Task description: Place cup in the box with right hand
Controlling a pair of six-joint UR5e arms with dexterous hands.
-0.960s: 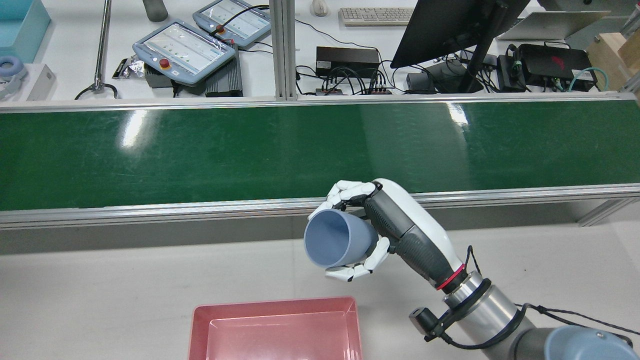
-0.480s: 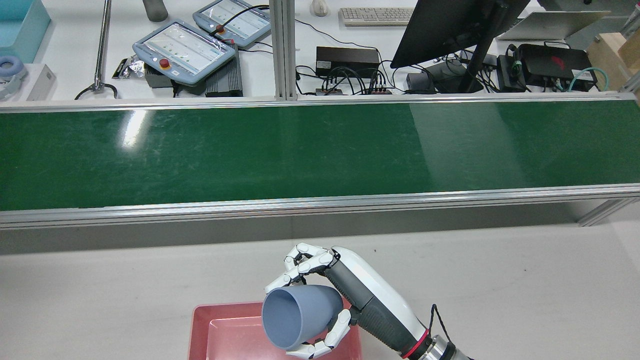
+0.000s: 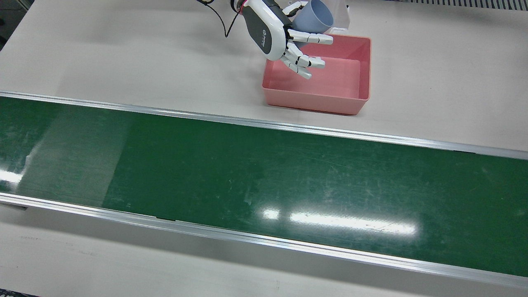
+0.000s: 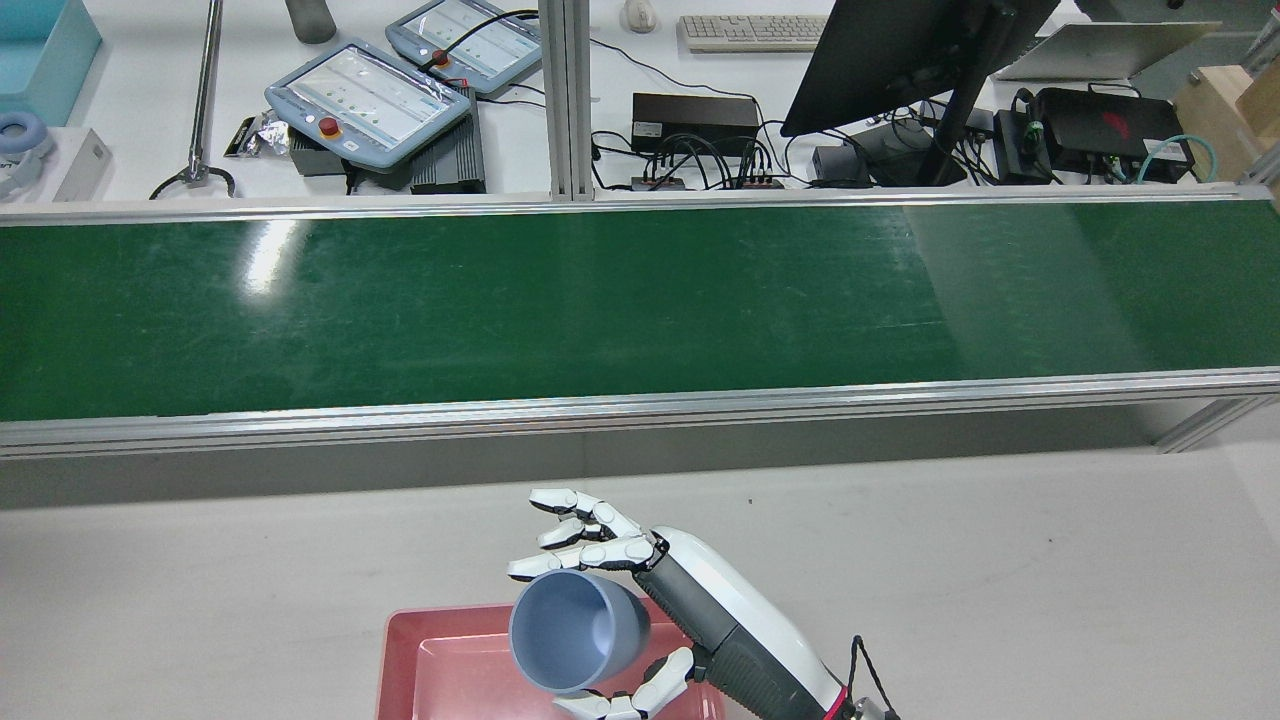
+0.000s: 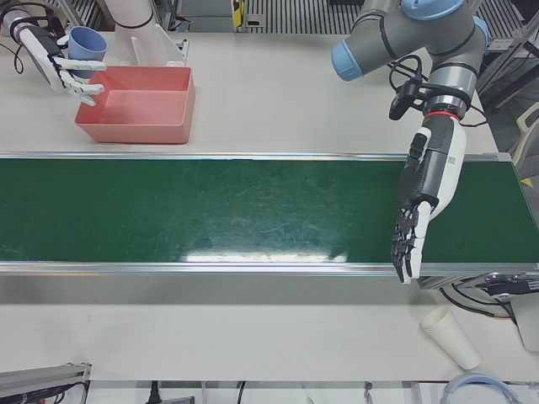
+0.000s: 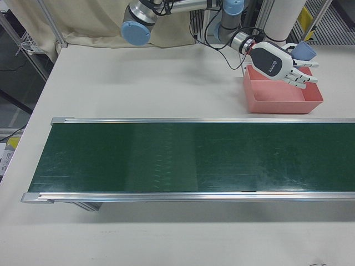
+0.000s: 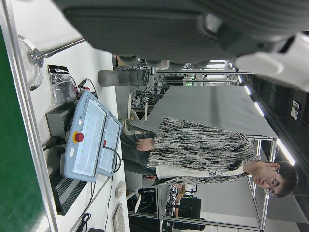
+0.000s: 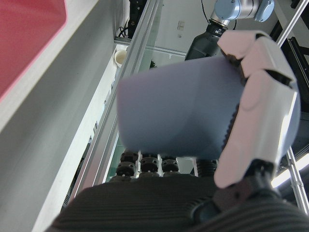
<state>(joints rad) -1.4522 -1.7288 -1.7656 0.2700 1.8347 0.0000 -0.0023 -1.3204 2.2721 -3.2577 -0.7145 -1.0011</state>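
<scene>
The blue-grey cup [image 4: 578, 630] sits in the air above the robot-side end of the pink box [image 3: 354, 88], tipped on its side so that its open mouth faces away from the right arm and toward the left side of the station. It lies against the palm of the right hand [image 4: 640, 600], whose fingers [image 4: 565, 500] are spread and stretched out past the rim rather than wrapped around the wall; the thumb shows below the cup near the bottom edge of the rear view. From the front view the fingers fan out over the interior of the box while the cup [image 3: 315, 16] rests behind them, near the top edge. I cannot tell whether anything is actually pressing on the cup, though the right hand view shows it blurred, right up against the palm and thumb. The box stands on the pale counter [image 3: 123, 62], close to the robot's side of the green conveyor belt [image 3: 247, 177]. Well apart, the left hand [image 5: 418, 219] hangs over the far end of the belt with its fingers straight, close together and pointing toward the operators' side, holding nothing. A white paper cup [image 5: 450, 337] lies on the counter on the operators' side near it.
</scene>
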